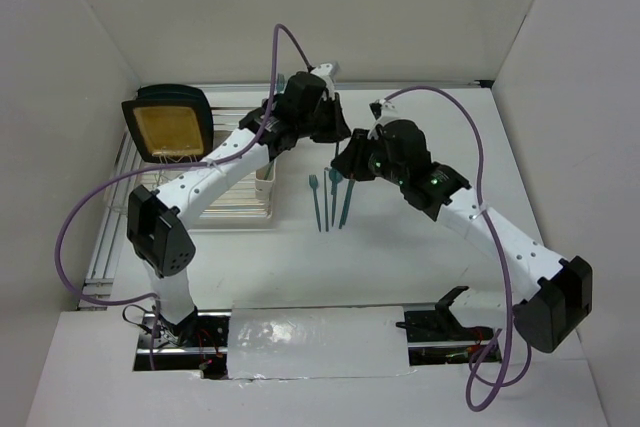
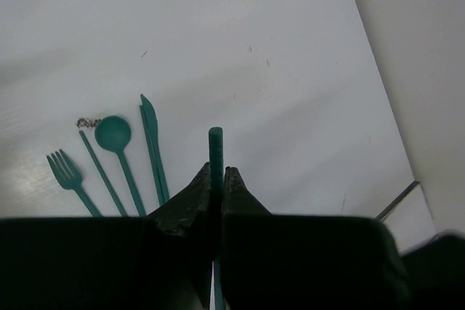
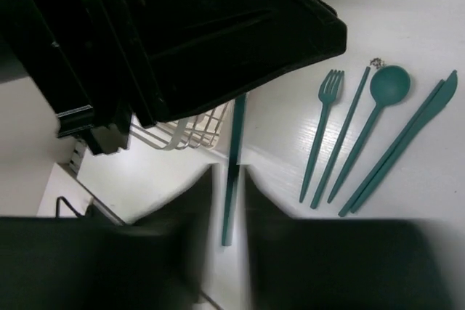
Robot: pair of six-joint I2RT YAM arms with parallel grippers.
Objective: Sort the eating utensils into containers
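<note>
We see the left gripper (image 2: pixel 216 179) pinched tight on a thin teal utensil (image 2: pixel 216 154), whose flat end sticks out past the fingertips above the white table (image 2: pixel 290 70). From the right wrist view the same piece runs down from the left arm's black body into the right gripper (image 3: pixel 229 183). Its blurred fingers (image 3: pixel 200 208) stand narrowly parted, with a gap on either side of the piece, so we judge it is not clamped there. Both grippers meet in the air over the middle of the table. Just beside them, five more utensils lie side by side on the table: a fork (image 2: pixel 67 172), two thin sticks (image 2: pixel 98 168), a spoon (image 2: pixel 114 136) and a knife (image 2: pixel 149 128). The cream containers (image 1: pixel 266 192) stand to the left of them, against the dish rack (image 1: pixel 115 237).
</note>
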